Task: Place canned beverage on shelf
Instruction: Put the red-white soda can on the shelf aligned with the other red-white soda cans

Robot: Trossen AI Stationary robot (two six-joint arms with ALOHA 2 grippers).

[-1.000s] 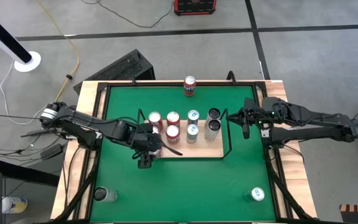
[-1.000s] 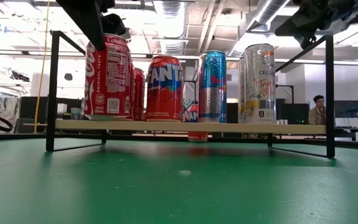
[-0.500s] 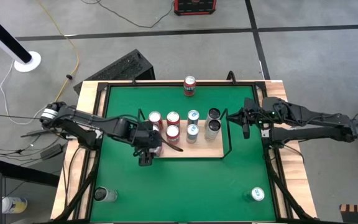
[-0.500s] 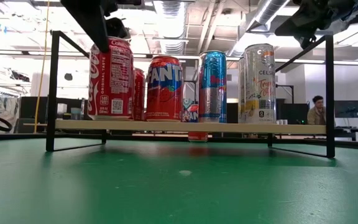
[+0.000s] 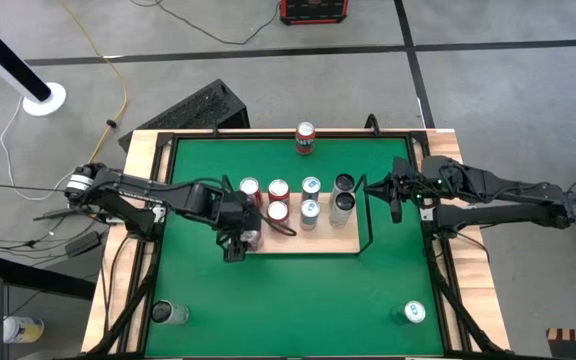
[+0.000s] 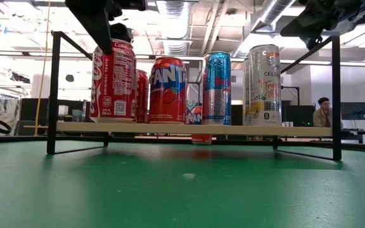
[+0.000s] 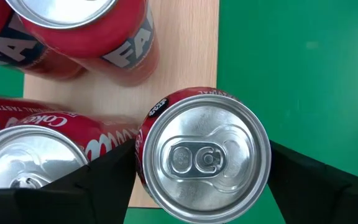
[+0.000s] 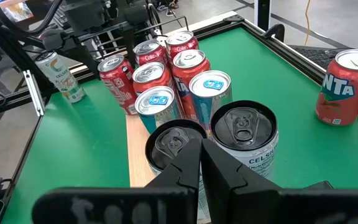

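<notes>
The shelf [image 5: 330, 241] is a light-wood board with black wire rails, standing on the green table. Several cans stand on it. My left gripper [image 5: 234, 238] is over the shelf's near left corner, part open around a red Coke can [image 6: 114, 82], whose silver top fills the left wrist view [image 7: 204, 155]. My right gripper [image 5: 396, 197] hangs shut and empty just past the shelf's right rail, above the two tall cans [image 8: 244, 134]. My left gripper has the Coke can between its two fingers, one on each side of the wall [image 7: 140, 155] near the top. The fingers come from above, pointing down. The can stands upright with its base at the board's surface [image 6: 114, 121], at the near left corner.
A Fanta can [image 5: 305, 138] stands at the table's far edge. One can [image 5: 168, 313] stands near the near left corner and one [image 5: 413, 313] near the near right corner. The wire rails [image 6: 54, 88] rise at the shelf's short ends. A person sits in the room behind.
My left gripper has moved a little toward the table's far edge with the Coke can. The can was tilted and now stands upright beside the other red cans, a little farther onto the board.
</notes>
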